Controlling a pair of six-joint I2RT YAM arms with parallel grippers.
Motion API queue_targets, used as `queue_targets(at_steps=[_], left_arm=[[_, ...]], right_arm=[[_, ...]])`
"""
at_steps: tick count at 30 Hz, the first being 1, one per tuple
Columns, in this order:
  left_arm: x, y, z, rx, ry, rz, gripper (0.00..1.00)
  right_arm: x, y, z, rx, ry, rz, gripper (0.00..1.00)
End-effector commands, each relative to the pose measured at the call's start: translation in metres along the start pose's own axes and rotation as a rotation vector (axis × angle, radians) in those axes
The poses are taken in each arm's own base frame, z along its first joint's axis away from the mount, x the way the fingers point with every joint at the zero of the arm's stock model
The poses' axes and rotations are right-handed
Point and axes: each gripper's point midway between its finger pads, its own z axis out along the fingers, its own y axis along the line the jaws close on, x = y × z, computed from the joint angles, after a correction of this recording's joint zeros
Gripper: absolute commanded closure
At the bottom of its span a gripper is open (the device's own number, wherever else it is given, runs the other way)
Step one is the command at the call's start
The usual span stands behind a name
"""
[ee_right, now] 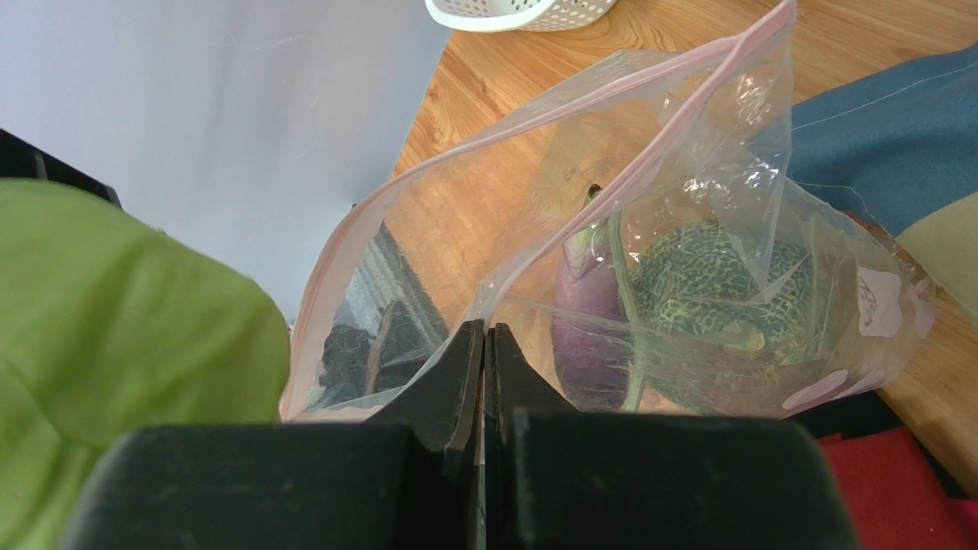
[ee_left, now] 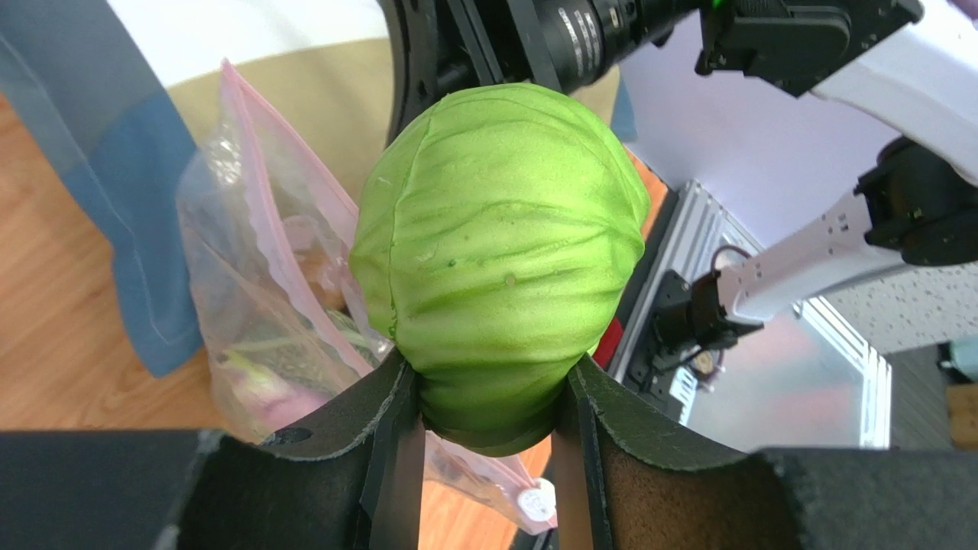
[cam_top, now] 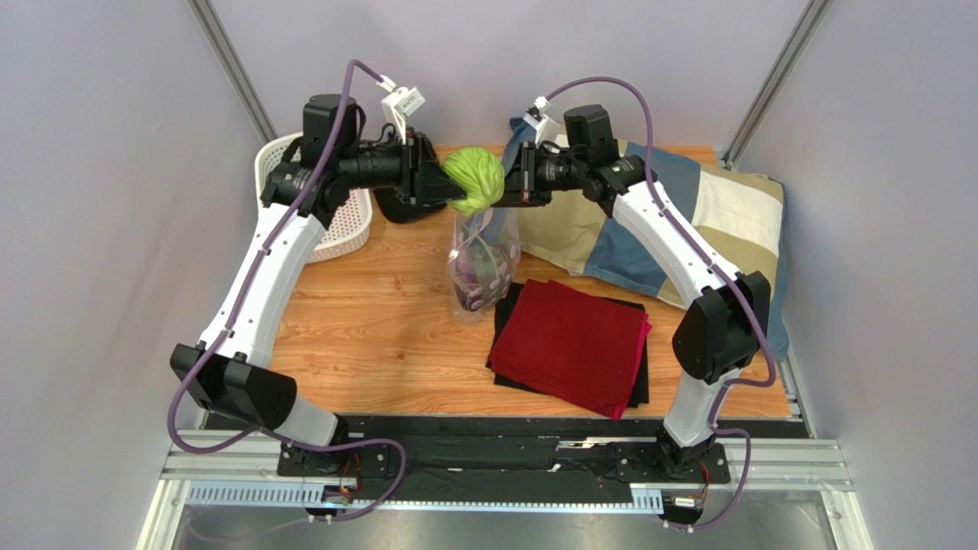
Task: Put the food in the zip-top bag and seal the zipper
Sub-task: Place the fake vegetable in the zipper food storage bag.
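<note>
My left gripper (cam_top: 450, 183) is shut on the pale green cabbage (cam_top: 475, 179) and holds it over the open mouth of the zip-top bag (cam_top: 482, 266). In the left wrist view the cabbage (ee_left: 499, 246) fills the gap between my fingers (ee_left: 390, 435), with the bag (ee_left: 270, 309) beyond. My right gripper (cam_top: 505, 189) is shut on the bag's pink-white zipper strip (ee_right: 574, 103), holding the bag hanging open. Inside the bag lie the purple eggplant (ee_right: 585, 327) and the netted melon (ee_right: 706, 298). The pumpkin and peppers are not visible.
A white perforated basket (cam_top: 344, 229) stands at the back left. A folded dark red cloth (cam_top: 574, 344) lies on the wooden table right of the bag. A blue and beige patchwork cushion (cam_top: 700, 218) lies at the back right.
</note>
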Motion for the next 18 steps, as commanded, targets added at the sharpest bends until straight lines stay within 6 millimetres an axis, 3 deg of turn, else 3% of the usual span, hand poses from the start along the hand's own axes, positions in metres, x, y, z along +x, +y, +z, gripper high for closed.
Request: queue_targets(at_steps=[1,2,4,5,14,18], left_arm=[[0.005,-0.013,0.002,0.048,0.030,0.048,1.00],[0.017,-0.014,0.007,0.045,0.078,0.025,1.00],[0.021,-0.003,0.008,-0.024,0.107,0.048,1.00],[0.030,0.008,0.008,-0.081,0.143,0.019,1.00],[0.044,0.061,-0.020,-0.395,0.286,0.137,1.00],[0.046,0.054,-0.017,-0.383,0.377,0.187,1.00]], right_arm=[[-0.003,0.022,-0.017,-0.022,-0.026,-0.061,1.00],[-0.003,0.024,-0.018,-0.024,-0.028,-0.063,1.00],[-0.004,0.027,-0.021,-0.025,-0.031,-0.068,1.00],[-0.004,0.029,-0.023,-0.026,-0.031,-0.067,1.00],[0.008,0.035,-0.034,-0.031,-0.025,-0.069,1.00],[0.004,0.039,-0.033,-0.048,-0.030,-0.080,1.00]])
